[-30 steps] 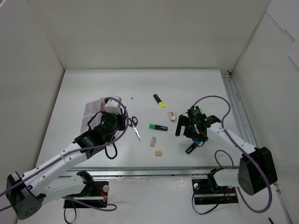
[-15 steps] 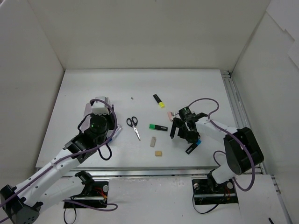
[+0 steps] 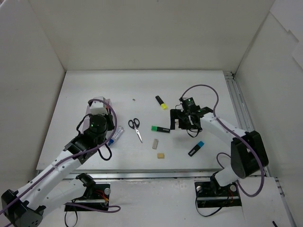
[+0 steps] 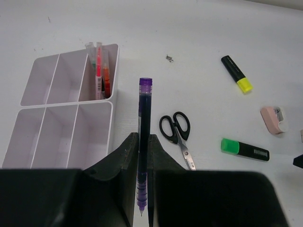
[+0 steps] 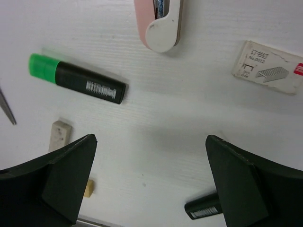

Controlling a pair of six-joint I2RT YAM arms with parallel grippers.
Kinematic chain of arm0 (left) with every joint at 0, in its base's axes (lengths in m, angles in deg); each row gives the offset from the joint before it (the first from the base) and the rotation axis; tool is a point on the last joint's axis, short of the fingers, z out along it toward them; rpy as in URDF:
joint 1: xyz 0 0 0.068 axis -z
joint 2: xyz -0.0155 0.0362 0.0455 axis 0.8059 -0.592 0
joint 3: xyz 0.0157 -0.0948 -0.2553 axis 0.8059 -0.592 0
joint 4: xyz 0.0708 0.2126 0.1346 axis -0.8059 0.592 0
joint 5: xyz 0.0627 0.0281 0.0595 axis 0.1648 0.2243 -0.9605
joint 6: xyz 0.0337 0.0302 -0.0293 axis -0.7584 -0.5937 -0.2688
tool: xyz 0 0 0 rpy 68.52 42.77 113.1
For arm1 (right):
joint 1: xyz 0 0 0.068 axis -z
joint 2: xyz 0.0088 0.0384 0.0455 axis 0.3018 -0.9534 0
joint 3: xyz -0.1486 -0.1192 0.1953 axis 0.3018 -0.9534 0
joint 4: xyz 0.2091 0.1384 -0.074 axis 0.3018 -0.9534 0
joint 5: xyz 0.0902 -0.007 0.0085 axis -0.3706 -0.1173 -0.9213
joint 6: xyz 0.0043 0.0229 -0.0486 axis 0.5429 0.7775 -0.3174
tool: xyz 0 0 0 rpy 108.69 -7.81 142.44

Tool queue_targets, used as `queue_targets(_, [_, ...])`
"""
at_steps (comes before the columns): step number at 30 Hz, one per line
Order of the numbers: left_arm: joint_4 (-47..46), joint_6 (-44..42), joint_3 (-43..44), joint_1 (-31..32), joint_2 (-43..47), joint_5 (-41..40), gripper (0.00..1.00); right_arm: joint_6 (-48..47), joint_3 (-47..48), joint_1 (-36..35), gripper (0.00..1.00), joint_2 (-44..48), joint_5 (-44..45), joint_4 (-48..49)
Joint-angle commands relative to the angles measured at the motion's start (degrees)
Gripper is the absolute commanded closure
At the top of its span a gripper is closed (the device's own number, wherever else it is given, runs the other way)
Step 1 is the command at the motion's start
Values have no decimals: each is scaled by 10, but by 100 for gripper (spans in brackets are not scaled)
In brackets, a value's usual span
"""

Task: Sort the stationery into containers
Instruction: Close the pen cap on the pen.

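- White table (image 3: 142, 85), white walls; loose stationery lies mid-table.
- Divided box (image 4: 66, 104) sits far left; one upper compartment already holds red and orange pens (image 4: 100, 71).
- Left gripper (image 4: 143, 139) is clamped on a dark pen (image 4: 145, 101), just right of the box wall.
- Its long axis runs along the fingers, purple cap pointing away from the wrist, roughly parallel to the pens in the box.
- We judge it light, stiff and slick-barrelled. Gripped toward the tip end, it may pivot, so mid-barrel is safer.
- Scissors (image 4: 176, 130), green highlighter (image 5: 75, 78) and stapler (image 5: 158, 21) lie further right.
- Right gripper (image 5: 151, 161) hovers near the last two, jaws wide, holding nothing.
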Motion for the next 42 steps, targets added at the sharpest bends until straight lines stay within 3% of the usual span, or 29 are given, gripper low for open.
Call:
queue_targets(1, [-48,-20,28,-10,-8,18,100,-99,-14,4,2,95,6,-28])
queue_targets(4, [-69,-28,25,-24,-20,45,100,-141,-26,8,2,100,39,-81])
queue_targets(7, [-74,-37,32,-30,-31,68,100,-157,-14,26,2,83,-22,-84])
queue_targets(10, [-77,-44,37,-36,-36,83,100,-148,31,21,4,37,58,-129])
queue_targets(12, [-78,-51,39,-41,-38,87,100,-185,54,21,7,20,56,-144])
queue_targets(15, [-97,-55,34,-47,-39,95,100,-250,106,5,5,-8,125,-185])
queue_targets(23, [-96,-75,55,-77,-77,137,100,-318,94,11,11,-16,72,-218])
queue_targets(31, [-96,-90,68,-121,-98,184,100,-358,101,18,17,-92,89,-264])
queue_targets(40, [-103,-90,77,-147,-121,210,100,-388,113,21,41,-146,69,-266])
queue_targets(42, [-103,-90,78,-152,-126,211,100,-392,115,21,52,-156,69,-263])
